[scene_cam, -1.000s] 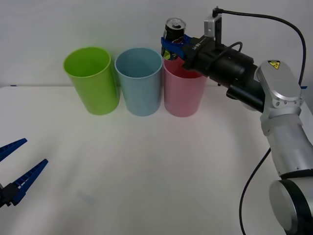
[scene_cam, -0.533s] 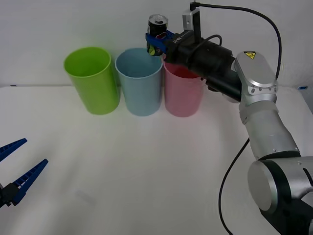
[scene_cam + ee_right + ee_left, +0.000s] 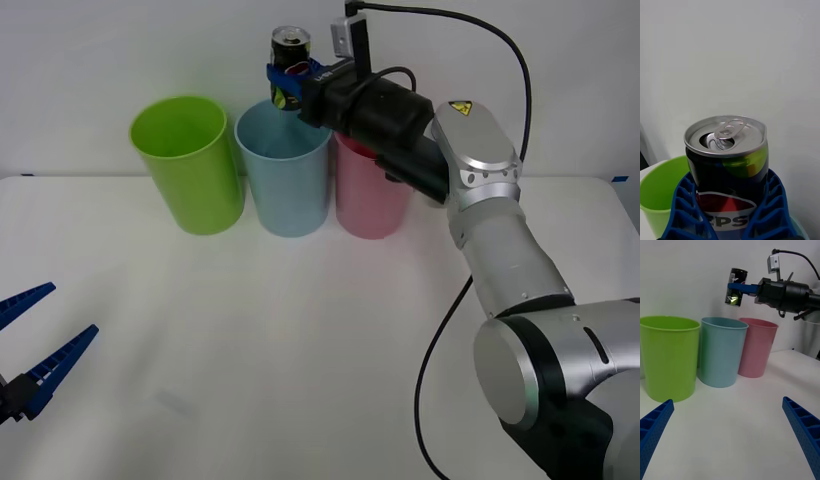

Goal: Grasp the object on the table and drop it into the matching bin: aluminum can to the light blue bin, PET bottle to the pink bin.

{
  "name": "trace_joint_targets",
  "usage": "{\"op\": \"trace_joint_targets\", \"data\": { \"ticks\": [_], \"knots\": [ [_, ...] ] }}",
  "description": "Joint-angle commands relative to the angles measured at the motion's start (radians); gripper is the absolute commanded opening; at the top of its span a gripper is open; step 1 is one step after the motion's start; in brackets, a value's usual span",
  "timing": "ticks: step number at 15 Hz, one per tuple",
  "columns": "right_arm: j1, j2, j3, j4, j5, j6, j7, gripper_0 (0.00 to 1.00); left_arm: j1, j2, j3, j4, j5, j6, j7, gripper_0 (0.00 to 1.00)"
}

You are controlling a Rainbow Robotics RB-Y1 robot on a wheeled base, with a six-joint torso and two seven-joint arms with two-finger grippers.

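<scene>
the white desk [image 3: 300, 340] spans the lower part of the front view. three tall round bins stand in a row at its upper centre: a lime green bin [image 3: 188, 165], the light blue bin [image 3: 285, 170] and the pink bin [image 3: 372, 195], side by side, the blue one between the other two. the right arm reaches from the lower right of the frame up and across over the pink bin, its wrist level, and the right end effector [image 3: 290, 82] sits at top centre, clenched on the aluminum can [image 3: 290, 60] with blue ribbed fingers [image 3: 685, 210] on both sides. the can is upright in the air above the light blue bin's rim, silver top with an opened pull tab, dark sides with green and yellow patches; "pepsi" reads on it, above it a red, white and blue emblem. the left end effector [image 3: 30, 345] rests at the lower left, fingers spread apart, gripping nothing.
</scene>
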Motion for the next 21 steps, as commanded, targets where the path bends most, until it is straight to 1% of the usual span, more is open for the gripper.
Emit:
{"op": "trace_joint_targets", "data": {
  "ticks": [1, 3, 4, 6, 7, 8, 9, 18, 21],
  "knots": [
    [0.000, 0.005, 0.010, 0.000, 0.001, 0.013, 0.002, 0.00, 0.000, 0.000, 0.000, 0.000, 0.000, 0.000, 0.000, 1.00],
    [0.000, 0.005, 0.011, 0.000, 0.001, 0.013, 0.002, 0.00, 0.000, 0.000, 0.000, 0.000, 0.000, 0.000, 0.000, 1.00],
    [0.000, 0.005, 0.010, 0.000, 0.001, 0.013, 0.003, 0.03, 0.000, 0.000, 0.000, 0.000, 0.000, 0.000, 0.000, 1.00],
    [0.000, 0.005, 0.010, 0.000, 0.001, 0.018, 0.006, 0.18, 0.000, 0.000, 0.000, 0.000, 0.000, 0.000, 0.000, 1.00],
    [0.000, 0.005, 0.010, 0.000, 0.001, 0.018, 0.009, 0.37, 0.000, 0.000, 0.000, 0.000, 0.000, 0.000, 0.000, 1.00],
    [0.000, 0.005, 0.011, 0.000, 0.001, 0.021, 0.012, 0.80, 0.000, 0.000, 0.000, 0.000, 0.000, 0.000, 0.000, 1.00],
    [0.000, 0.005, 0.010, 0.000, 0.001, 0.021, 0.017, 1.00, 0.000, 0.000, 0.000, 0.000, 0.000, 0.000, 0.000, 1.00],
    [0.001, -0.003, -0.001, 0.000, -0.001, 0.018, 0.032, 1.00, 0.000, 0.000, 0.000, 0.000, 0.000, 0.000, 0.000, 1.00],
    [0.015, -0.023, 0.001, 0.000, -0.035, -0.002, 0.032, 1.00, 0.000, 0.000, 0.000, 0.000, 0.000, 0.000, 0.000, 1.00]
  ]
}}
